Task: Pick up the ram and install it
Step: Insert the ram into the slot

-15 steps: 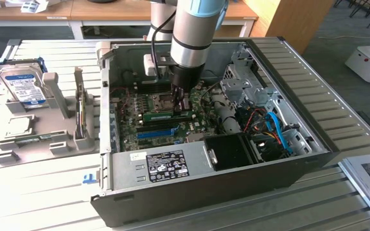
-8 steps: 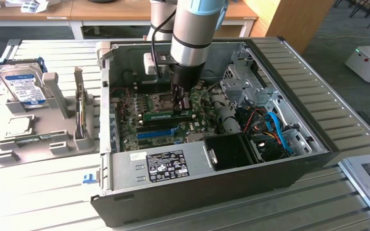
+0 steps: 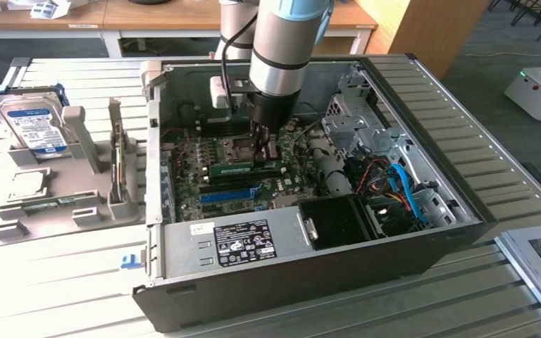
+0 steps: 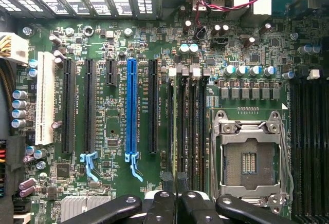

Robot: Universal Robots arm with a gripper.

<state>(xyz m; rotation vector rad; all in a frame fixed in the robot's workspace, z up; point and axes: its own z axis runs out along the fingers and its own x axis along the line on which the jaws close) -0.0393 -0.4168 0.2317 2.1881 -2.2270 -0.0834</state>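
Gripper (image 3: 268,156) clamped on ram (image 3: 236,169) | slim green stick; dark chips

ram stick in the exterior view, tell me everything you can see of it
The ram is a slim, long green circuit-board stick, standing on edge over the memory slots of the motherboard inside the open computer case. The gripper holds its upper edge, fingers shut. Whether it is seated cannot be told.

ram (image 3: 237,167) stands in a motherboard (image 3: 195,151) slot inside the pc case (image 3: 299,282), gripper (image 3: 267,156) pinching its top; hard drive (image 3: 31,123) sits in a stand (image 3: 64,211) at the exterior view's left.
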